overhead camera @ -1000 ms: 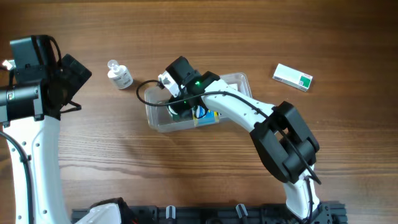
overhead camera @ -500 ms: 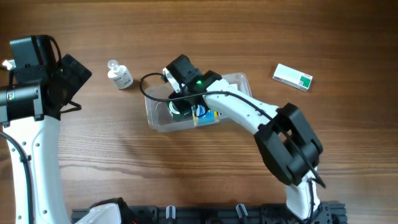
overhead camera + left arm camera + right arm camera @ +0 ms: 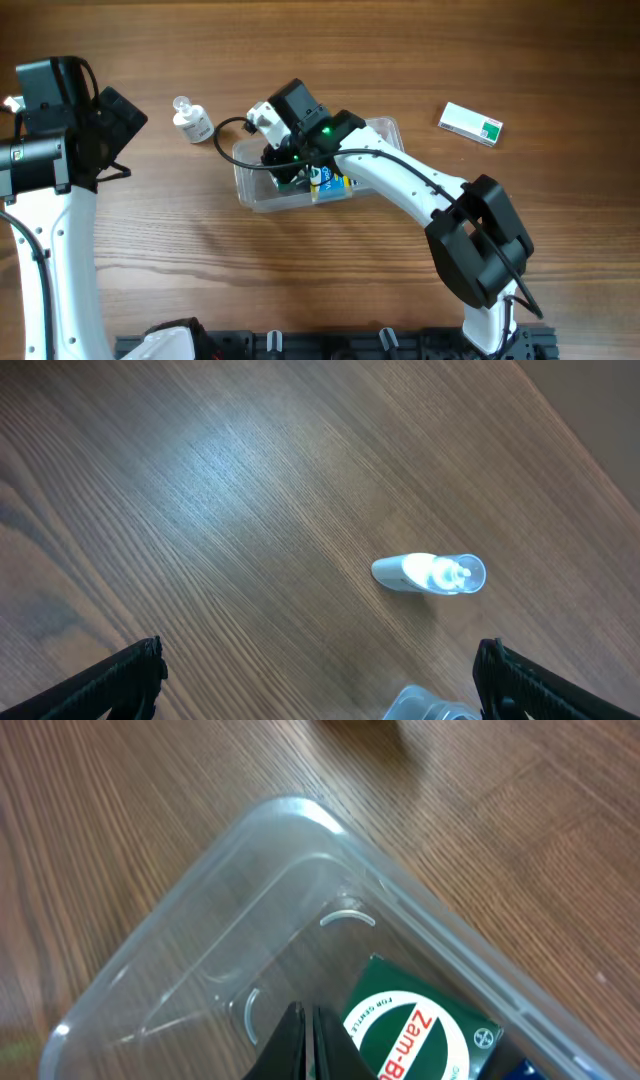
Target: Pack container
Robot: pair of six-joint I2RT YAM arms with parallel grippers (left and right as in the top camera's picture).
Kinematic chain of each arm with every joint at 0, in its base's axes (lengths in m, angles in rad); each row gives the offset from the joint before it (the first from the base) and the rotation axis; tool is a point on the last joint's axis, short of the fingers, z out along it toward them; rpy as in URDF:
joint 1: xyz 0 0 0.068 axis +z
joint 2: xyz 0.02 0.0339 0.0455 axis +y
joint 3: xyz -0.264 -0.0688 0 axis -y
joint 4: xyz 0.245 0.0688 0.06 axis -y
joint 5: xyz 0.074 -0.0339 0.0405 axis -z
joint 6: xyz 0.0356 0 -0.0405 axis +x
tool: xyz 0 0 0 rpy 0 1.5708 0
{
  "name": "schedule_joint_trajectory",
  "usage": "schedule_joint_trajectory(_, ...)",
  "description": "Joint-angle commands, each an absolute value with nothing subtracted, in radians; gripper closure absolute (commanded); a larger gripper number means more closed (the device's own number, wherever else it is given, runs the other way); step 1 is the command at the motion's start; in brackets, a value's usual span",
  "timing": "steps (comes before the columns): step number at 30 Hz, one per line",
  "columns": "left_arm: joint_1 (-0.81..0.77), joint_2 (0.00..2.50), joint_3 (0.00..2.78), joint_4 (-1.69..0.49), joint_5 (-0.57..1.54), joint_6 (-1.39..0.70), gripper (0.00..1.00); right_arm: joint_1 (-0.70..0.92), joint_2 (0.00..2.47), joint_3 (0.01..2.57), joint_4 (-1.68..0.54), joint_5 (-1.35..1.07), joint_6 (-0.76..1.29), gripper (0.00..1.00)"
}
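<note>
Right wrist view: right hand (image 3: 303, 1038) sits at bottom centre of the frame, fingertips pressed together with nothing visible between them. It is inside the container (image 3: 190, 910), just beside a green box (image 3: 420, 1030) with a round white label. Can't tell whether the tips touch the tub floor.

Overhead puts the container in the middle of the frame, a bit above centre, flat on the wooden surface (image 3: 200, 510). A blue-and-yellow pack (image 3: 333, 184) is also inside, next to the arm.

Container is clear thin plastic, shallow, with rounded corners, a raised rim and moulded arcs in the floor. Judgement: light, a little flexible, with slick walls. It will likely skate on the wood if nudged sideways and bow if squeezed across. Best hold is a pinch over the rim on a long side, one finger inside and one outside, near a corner where it is stiffer.

Left hand (image 3: 320, 685) is at the far left of the overhead frame, spread wide and empty, above bare wood. A small white bottle (image 3: 430, 573) with a clear cap stands upright near it. It looks round, so it may roll if tipped over.

A white carton (image 3: 471, 123) with a green end, matte card with sharp edges, lies at upper right, well apart from the container.
</note>
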State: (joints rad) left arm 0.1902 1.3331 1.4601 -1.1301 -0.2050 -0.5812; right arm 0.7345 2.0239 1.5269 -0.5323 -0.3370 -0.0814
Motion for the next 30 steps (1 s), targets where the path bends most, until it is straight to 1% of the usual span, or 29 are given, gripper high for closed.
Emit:
schedule_joint_trajectory(1, 0.196, 1.33, 1.471, -1.131, -0.211, -0.58, 0.0, 0.743, 2.012, 1.526, -0.513, -0.369, -0.105, 0.96)
schedule_joint_trajectory(14, 0.196, 1.33, 1.471, -1.131, -0.211, -0.58, 0.0, 0.794, 2.133, 1.526, -0.473, -0.374, -0.105, 0.96)
schedule_joint_trajectory(30, 0.196, 1.33, 1.471, -1.131, -0.211, -0.58, 0.0, 0.794, 2.167, 1.526, -0.475, -0.143, -0.12, 0.96)
